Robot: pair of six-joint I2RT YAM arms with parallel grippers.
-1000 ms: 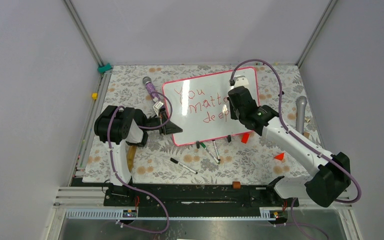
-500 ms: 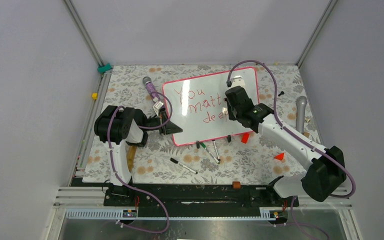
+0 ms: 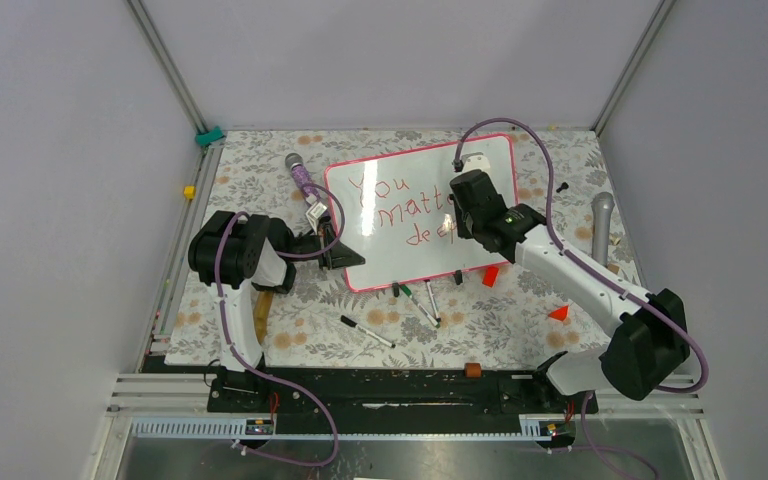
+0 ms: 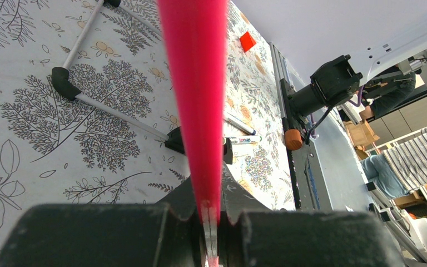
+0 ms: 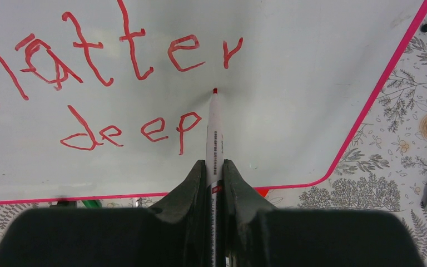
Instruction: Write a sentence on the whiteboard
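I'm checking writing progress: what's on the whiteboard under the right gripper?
The wrist view shows the sentence so far: "matter", then "deep", with the marker tip just past the "p". From above, the right gripper covers both line ends.

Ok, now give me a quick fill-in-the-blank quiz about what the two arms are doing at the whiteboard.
1. The right gripper is shut on a marker whose tip is ____.
2. The bottom line of the sentence on the whiteboard reads ____.
3. The left gripper clamps the pink frame of the ____.
Missing words: red; deep; whiteboard.
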